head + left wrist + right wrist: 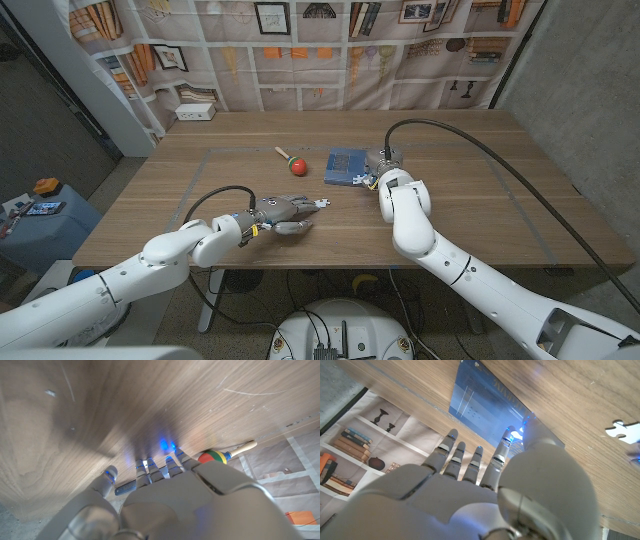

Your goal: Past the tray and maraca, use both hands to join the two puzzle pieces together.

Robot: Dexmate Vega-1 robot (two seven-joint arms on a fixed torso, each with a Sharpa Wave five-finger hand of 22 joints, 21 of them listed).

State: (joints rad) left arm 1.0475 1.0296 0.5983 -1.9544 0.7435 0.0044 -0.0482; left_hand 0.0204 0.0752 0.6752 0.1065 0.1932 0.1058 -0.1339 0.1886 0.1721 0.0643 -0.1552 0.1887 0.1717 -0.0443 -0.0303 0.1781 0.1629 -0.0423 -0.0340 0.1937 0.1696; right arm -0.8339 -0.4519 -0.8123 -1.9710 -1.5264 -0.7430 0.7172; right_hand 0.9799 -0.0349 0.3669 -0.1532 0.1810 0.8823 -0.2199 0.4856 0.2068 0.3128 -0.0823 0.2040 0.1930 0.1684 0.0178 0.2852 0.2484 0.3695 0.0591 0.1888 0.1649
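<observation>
One wooden table (480, 190) stands before a bookshelf-printed backdrop (330, 50).

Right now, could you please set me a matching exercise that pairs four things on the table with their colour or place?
Things:
1. maraca
2. tray
3. puzzle piece
4. right hand

Colour or place:
A. white, just beyond the left hand
B. blue
C. at the tray's right side in the head view
D. red head, wooden handle

Pairs: 1-D, 2-B, 3-A, 4-C
</observation>
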